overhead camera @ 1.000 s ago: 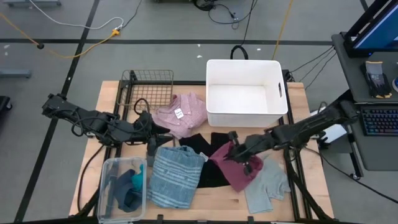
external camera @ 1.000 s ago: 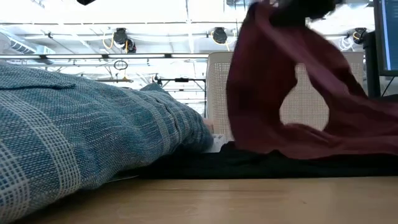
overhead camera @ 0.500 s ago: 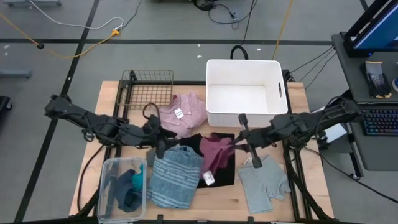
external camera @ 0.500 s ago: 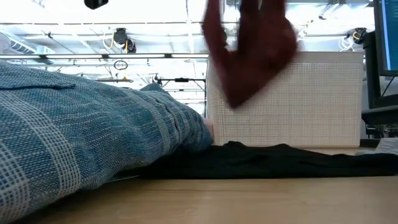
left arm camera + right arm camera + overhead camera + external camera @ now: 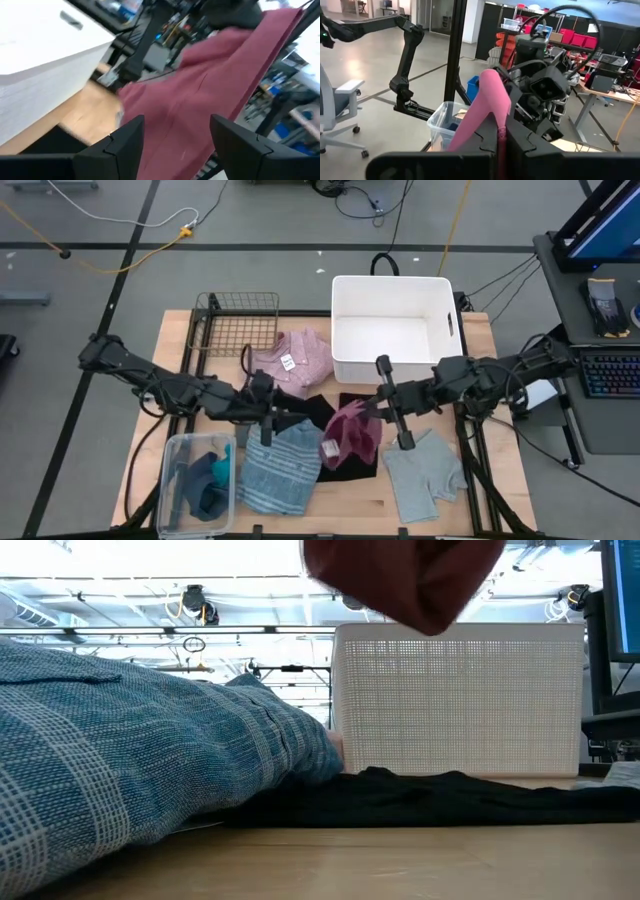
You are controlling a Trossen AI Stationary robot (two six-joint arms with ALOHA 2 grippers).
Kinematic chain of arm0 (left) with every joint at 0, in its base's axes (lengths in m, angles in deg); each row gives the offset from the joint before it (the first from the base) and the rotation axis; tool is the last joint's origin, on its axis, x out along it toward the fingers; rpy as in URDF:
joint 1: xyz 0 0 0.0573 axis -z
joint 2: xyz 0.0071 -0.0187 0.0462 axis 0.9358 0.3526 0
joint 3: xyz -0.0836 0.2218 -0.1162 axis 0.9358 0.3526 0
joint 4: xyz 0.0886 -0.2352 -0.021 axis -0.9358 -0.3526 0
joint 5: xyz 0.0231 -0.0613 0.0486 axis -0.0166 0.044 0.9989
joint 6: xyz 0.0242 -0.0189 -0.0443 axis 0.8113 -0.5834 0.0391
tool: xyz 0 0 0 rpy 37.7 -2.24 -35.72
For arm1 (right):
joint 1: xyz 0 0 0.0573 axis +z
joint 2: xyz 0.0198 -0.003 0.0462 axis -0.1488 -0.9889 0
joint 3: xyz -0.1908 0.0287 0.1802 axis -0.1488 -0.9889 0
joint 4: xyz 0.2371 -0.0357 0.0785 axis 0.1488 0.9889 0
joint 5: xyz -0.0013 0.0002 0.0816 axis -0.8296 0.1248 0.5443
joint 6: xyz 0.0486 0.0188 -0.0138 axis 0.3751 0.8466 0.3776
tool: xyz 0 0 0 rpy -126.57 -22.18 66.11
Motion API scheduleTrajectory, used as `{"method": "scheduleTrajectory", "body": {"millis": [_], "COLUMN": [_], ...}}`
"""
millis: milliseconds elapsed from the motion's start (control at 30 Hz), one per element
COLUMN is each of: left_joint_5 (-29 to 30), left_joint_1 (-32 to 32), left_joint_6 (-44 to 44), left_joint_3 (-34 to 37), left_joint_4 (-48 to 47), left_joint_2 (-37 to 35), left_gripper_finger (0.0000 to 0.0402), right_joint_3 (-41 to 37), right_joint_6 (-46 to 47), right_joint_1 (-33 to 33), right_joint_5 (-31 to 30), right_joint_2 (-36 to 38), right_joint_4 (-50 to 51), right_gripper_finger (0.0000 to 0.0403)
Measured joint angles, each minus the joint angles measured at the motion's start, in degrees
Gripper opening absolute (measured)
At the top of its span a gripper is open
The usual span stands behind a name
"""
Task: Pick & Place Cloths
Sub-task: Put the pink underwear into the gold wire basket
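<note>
I see the right gripper (image 5: 375, 415) clamped on the maroon cloth (image 5: 352, 435), which hangs clear above the black cloth (image 5: 330, 420), long axis running down from the fingers. My left gripper (image 5: 268, 423) stands open over the striped cloth (image 5: 280, 470). Beyond sits the white bin (image 5: 395, 330) on the table (image 5: 350, 500).

Grey concrete floor (image 5: 270, 225) crossed by cables (image 5: 110, 220) (yellow, white), ceiling beams (image 5: 150, 585) overhead.
</note>
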Motion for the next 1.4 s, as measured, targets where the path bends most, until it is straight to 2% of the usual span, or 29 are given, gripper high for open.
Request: {"method": "scheduleTrajectory", "body": {"millis": [267,667,800,1100,1233,1400], "left_joint_5": [-4.0,-3.7,-5.5,-9.9,-10.1,-10.0], "left_joint_1": [-0.1,-1.7,-2.4,-3.6,-3.6,-3.6], "left_joint_6": [-0.1,0.0,0.2,1.8,2.5,0.9], "left_joint_3": [0.0,0.0,0.0,0.0,0.0,0.0], "left_joint_4": [7.4,13.1,16.0,25.1,26.9,27.3], "left_joint_2": [1.1,2.1,3.5,5.7,5.7,6.1], "left_gripper_finger": [0.023,0.023,0.023,0.0231,0.0247,0.0286], "right_joint_3": [0.2,0.2,0.4,2.0,2.0,2.0], "right_joint_6": [0.0,2.3,3.2,3.5,4.7,4.7], "right_joint_1": [0.0,0.0,-0.1,-1.1,-1.7,-2.0], "right_joint_5": [0.1,0.5,0.5,0.4,0.4,0.5], "right_joint_2": [-2.5,-5.2,-5.1,-5.1,-5.1,-5.1], "right_joint_4": [0.0,-3.3,-5.8,-4.7,-5.1,-5.1], "right_gripper_finger": [0.0,0.0,0.0,0.0,0.0,0.0]}}
